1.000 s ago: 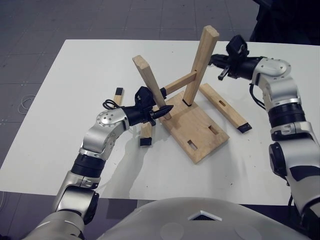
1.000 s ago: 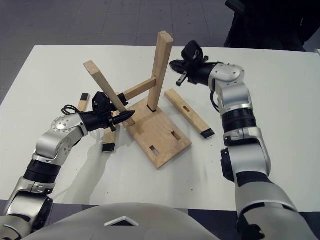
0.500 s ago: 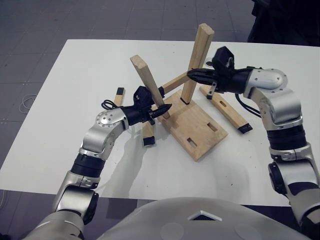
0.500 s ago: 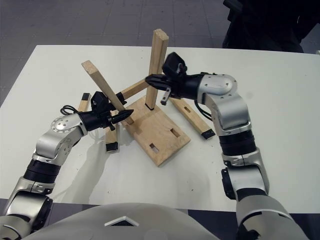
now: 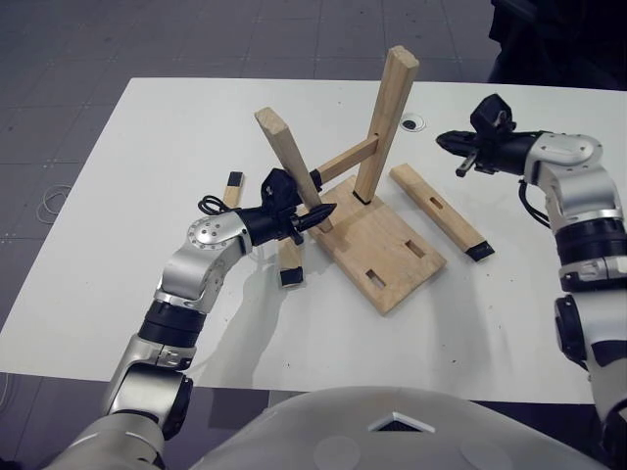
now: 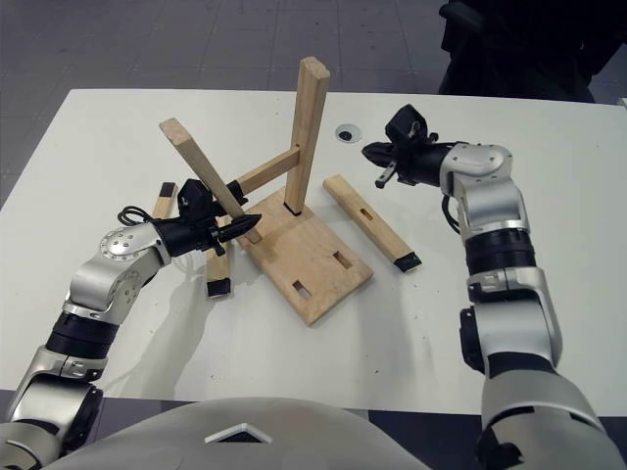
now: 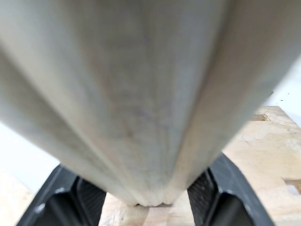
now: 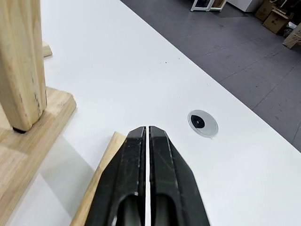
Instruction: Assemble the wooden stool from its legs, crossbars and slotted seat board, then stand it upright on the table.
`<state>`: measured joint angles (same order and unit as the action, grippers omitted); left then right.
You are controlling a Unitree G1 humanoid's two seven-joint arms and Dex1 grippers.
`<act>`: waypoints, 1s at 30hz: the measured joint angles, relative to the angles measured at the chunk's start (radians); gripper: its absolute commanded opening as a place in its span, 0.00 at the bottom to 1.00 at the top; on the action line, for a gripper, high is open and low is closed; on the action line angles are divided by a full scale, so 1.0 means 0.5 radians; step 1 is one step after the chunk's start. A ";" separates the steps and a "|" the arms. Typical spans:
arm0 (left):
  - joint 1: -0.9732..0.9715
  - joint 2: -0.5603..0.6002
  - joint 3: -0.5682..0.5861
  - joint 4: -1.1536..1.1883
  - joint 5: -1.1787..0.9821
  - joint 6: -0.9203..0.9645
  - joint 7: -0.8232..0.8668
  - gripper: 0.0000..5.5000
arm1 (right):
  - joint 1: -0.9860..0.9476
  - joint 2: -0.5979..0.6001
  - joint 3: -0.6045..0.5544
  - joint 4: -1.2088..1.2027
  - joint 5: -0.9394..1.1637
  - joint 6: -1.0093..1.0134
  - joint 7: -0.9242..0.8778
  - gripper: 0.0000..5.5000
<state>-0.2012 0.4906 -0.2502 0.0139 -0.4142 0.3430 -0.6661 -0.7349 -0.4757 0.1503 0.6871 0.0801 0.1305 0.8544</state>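
A white table (image 5: 147, 147) stands on a grey tiled floor, and the stool's parts lie across its middle. The slotted seat board (image 5: 387, 259) lies flat on it, two of its slots bare on the near side. One upright leg (image 5: 387, 122) stands in a far slot, and a crossbar (image 5: 348, 160) joins it to a tilted leg (image 5: 287, 157) that leans away to my left. My left gripper (image 5: 315, 215) is clamped on that tilted leg near its lower end, by the board's left corner, with a finger (image 7: 207, 193) on each side of the wood. My right gripper (image 5: 446, 139) hovers above the table with nothing in it, its fingers (image 8: 141, 169) pressed together, near a round grommet (image 5: 411, 123). A loose leg (image 5: 436, 209) with a black foot lies just right of the board. Another black-capped piece (image 5: 287, 264) lies below my left gripper, and a smaller one (image 5: 231, 188) lies farther left
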 measured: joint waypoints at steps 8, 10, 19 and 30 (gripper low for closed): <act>-0.004 0.001 -0.006 -0.001 0.000 0.000 -0.001 0.37 | -0.339 0.257 -0.038 0.748 -0.098 -0.369 -0.228 0.02; -0.004 0.001 -0.007 -0.002 0.000 0.000 -0.001 0.37 | -0.356 0.339 -0.041 0.715 -0.086 -0.389 -0.178 0.02; 0.045 0.016 0.032 -0.059 -0.015 -0.040 -0.018 0.37 | 0.117 0.309 0.018 -0.642 0.011 0.247 -0.038 0.02; 0.072 0.039 0.040 -0.044 -0.017 -0.046 -0.036 0.37 | 0.257 0.277 0.056 -1.135 0.003 0.811 -0.140 0.02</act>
<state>-0.1651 0.5103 -0.2301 -0.0080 -0.4227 0.3198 -0.6838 -0.6065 -0.3373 0.1781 0.1197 0.0814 0.5362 0.7842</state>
